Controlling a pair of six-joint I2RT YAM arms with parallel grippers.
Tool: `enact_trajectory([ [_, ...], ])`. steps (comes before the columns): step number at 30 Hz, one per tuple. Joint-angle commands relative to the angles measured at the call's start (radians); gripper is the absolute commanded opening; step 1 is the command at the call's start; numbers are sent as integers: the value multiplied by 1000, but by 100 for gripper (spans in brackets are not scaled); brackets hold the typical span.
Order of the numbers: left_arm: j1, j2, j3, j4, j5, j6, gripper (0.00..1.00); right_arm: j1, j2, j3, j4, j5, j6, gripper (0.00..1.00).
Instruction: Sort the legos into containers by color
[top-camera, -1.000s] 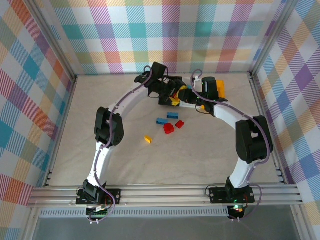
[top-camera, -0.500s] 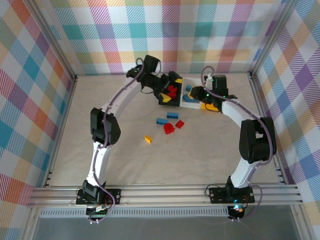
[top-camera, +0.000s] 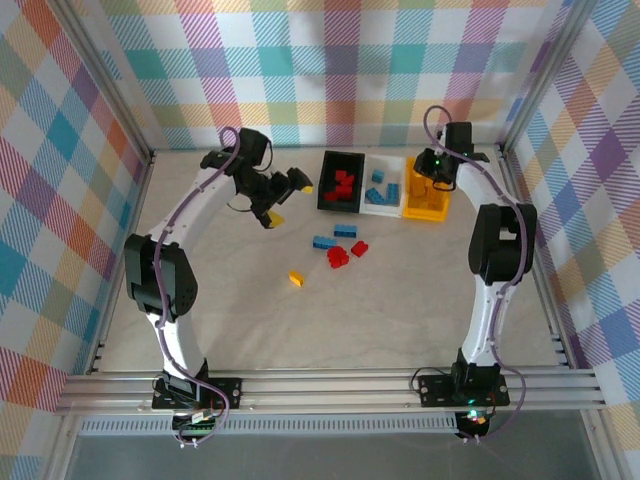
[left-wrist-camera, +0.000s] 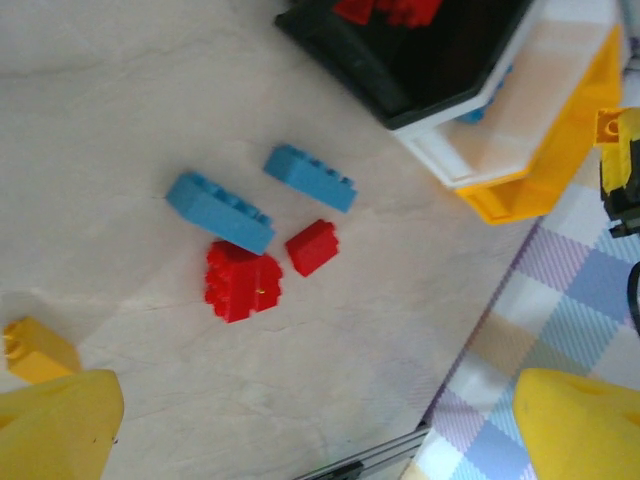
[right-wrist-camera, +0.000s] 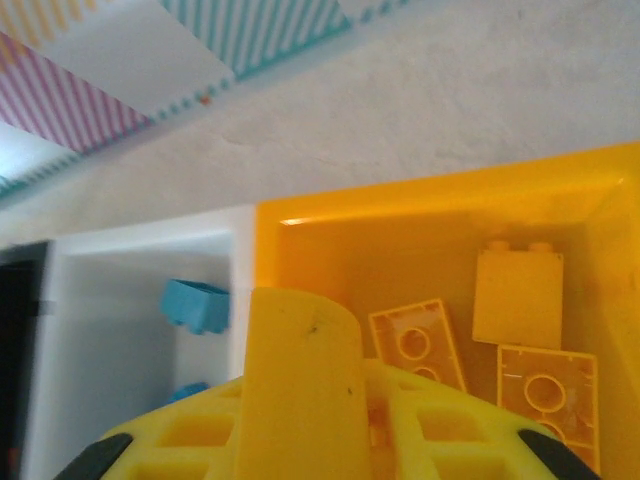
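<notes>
**Q:** What are the two arms doing?

**A:** The left end effector (top-camera: 292, 203) hangs over the pale surface (top-camera: 400, 310). Its yellow fingertips (left-wrist-camera: 55, 425) are spread wide and hold nothing. The right end effector (top-camera: 436, 182) is closed narrow, and I cannot tell whether anything is pinched in it.

**Q:** Where are the containers?

**A:** The three stand side by side in a row. The yellow bin (right-wrist-camera: 420, 230) lies directly beneath the right end effector and has several yellow bricks (right-wrist-camera: 517, 297) inside. The white bin (right-wrist-camera: 110, 330) is next to it, on the side toward the left end effector, and holds blue bricks (right-wrist-camera: 195, 304). The black bin (left-wrist-camera: 345, 65) is the one nearest the left end effector and holds red bricks (top-camera: 344, 183).

**Q:** And the loose legos?

**A:** Five lie on the surface ahead of the left end effector. Two loose blue bricks (left-wrist-camera: 218, 210) and two loose red bricks (left-wrist-camera: 243, 282) are clustered close together. One loose yellow brick (left-wrist-camera: 35, 348) sits apart from the cluster, well below the open fingertips.
</notes>
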Motion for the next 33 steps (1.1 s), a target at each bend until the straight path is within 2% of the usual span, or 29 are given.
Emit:
enact_trajectory([
  [1,35,-61,-27,-39,-32,62,100,3,39,82,-93,18,-54,25],
  [3,46,-69,-39,-41,-33,68,100,2,43,89,-107,34,-72,31],
  [6,59,-76,-63,-31,-31,68,100,1,9,57,-100,60,-95,53],
  [11,69,-63,-81,-15,-29,78,100,25,-141,-73,-38,4,-180,56],
  [13,73,-54,-83,-16,-36,92,100,56,-218,-124,-39,-74,-244,56],
  [15,79,-52,-89,-20,-60,109,100,111,-286,-173,-59,-215,-327,56],
  [19,118,-89,-185,-3,-145,96,100,299,-406,-319,-140,-459,-504,58],
  [22,180,-151,-348,86,-143,11,100,448,-448,-438,-149,-520,-565,59],
  [26,233,-219,-504,171,-117,-35,100,629,-434,-522,-95,-479,-649,64],
  [33,243,-264,-532,106,-161,44,100,778,-304,-499,-10,-325,-625,68],
])
